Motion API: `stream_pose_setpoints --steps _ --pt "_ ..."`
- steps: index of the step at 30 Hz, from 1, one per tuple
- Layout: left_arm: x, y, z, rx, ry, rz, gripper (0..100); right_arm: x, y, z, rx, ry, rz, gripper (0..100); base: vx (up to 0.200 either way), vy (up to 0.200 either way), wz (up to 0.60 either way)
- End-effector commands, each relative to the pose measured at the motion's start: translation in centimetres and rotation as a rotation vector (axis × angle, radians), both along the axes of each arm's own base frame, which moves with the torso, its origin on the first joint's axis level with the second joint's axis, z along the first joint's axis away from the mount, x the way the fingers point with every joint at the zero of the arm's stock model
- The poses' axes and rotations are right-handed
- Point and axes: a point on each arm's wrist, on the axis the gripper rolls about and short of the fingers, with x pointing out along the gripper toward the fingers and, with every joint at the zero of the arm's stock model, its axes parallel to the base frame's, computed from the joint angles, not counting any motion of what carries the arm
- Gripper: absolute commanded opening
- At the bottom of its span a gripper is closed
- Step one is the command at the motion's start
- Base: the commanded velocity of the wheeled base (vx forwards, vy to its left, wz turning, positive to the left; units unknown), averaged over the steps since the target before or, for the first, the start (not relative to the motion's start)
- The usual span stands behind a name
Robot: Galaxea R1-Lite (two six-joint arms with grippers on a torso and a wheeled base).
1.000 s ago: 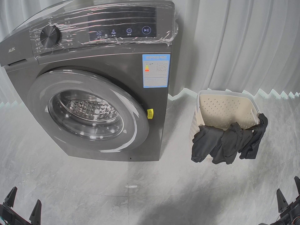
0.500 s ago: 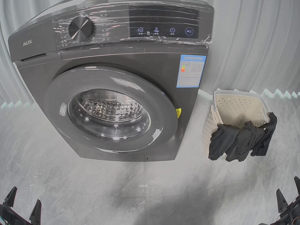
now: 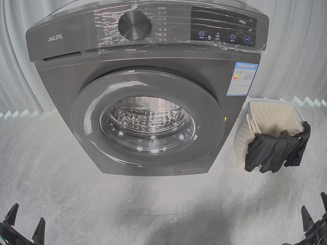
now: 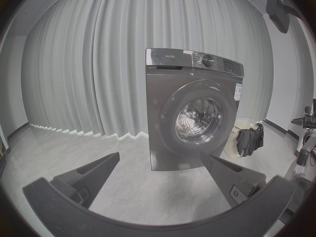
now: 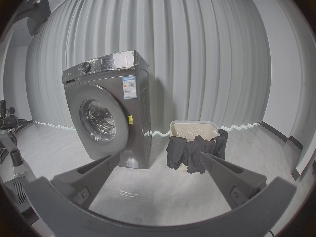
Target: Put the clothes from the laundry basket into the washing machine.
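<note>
Nearest, low at either side, the left gripper (image 3: 26, 218) and right gripper (image 3: 313, 211) hang with fingers spread wide and nothing between them. Bare floor (image 3: 143, 205) lies open ahead of both. Beyond it on the right, dark clothes (image 3: 276, 150) drape over the near rim of the laundry basket (image 3: 272, 102) and hang down its outer wall, the bundle running left to right along that rim. They lie ahead and slightly left of the right gripper, clearly the nearer one. Just left of the basket stands the washing machine (image 3: 146, 68), its round door (image 3: 150, 119) shut, so it probably needs opening first.
</note>
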Motion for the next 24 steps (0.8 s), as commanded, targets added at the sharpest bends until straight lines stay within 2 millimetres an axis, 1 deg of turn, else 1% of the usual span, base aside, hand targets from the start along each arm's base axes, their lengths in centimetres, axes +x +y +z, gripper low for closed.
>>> stream_pose_setpoints --steps 1,24 --pt "-0.01 0.00 -0.48 0.000 -0.001 0.001 100 0.01 0.00 -0.52 -0.001 0.001 0.001 100 0.000 0.000 0.00" --pt "-0.01 0.00 -0.49 0.008 0.000 0.002 100 0.01 0.00 -0.52 -0.001 0.001 0.001 100 0.000 0.000 0.00"
